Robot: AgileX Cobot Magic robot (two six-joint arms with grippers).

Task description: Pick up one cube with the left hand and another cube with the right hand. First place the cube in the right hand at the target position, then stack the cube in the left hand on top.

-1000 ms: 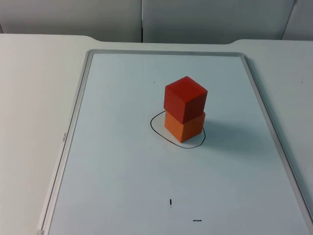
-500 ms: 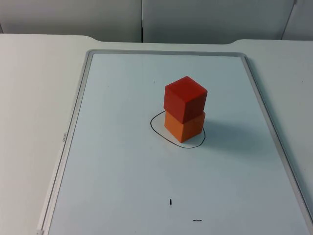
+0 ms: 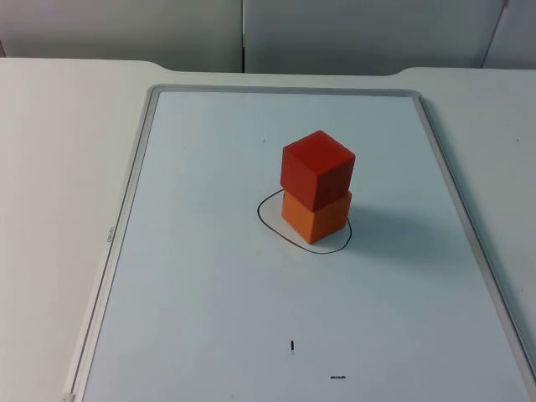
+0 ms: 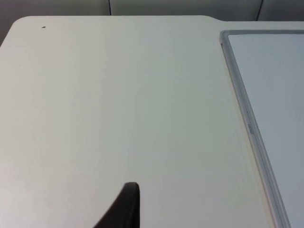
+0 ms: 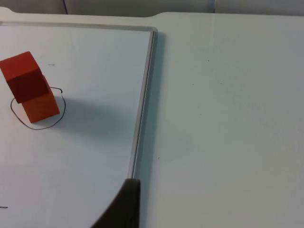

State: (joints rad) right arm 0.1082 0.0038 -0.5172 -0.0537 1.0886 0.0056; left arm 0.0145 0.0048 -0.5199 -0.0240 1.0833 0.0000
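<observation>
Judging from how things lie, the task looks finished: the orange cube (image 3: pixel 315 218) sits inside the hand-drawn black ring (image 3: pixel 270 224) on the whiteboard (image 3: pixel 209 276), and the red cube (image 3: pixel 316 167) rests squarely on top of it, turned slightly, with nothing left to place. The left gripper (image 4: pixel 124 209) hangs over the bare white table (image 4: pixel 118 104) just beside the whiteboard's frame, well apart from the stack, and the right gripper (image 5: pixel 124 206) hangs above the frame on the other side, also well apart. Neither touches or holds anything that can be seen, though whether their fingers are spread or closed cannot be told.
</observation>
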